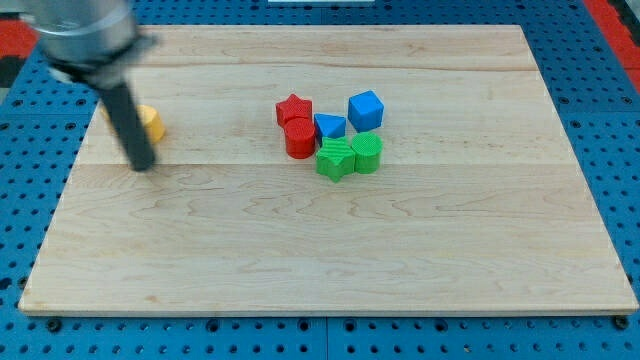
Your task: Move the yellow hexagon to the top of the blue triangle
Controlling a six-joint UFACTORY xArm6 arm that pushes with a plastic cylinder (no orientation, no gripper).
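The yellow hexagon [151,122] lies near the board's left side, partly hidden behind my rod. My tip [143,166] is moving low over the board just below and slightly left of the hexagon. The blue triangle [330,126] sits in a cluster near the board's middle, well to the right of the hexagon. A second yellow piece [106,113] peeks out left of the rod; its shape is hidden.
Around the blue triangle are a red star [294,108], a red cylinder [299,138], a blue cube [366,108], a green star [335,158] and a green cylinder [367,152]. The wooden board [330,250] lies on a blue pegboard.
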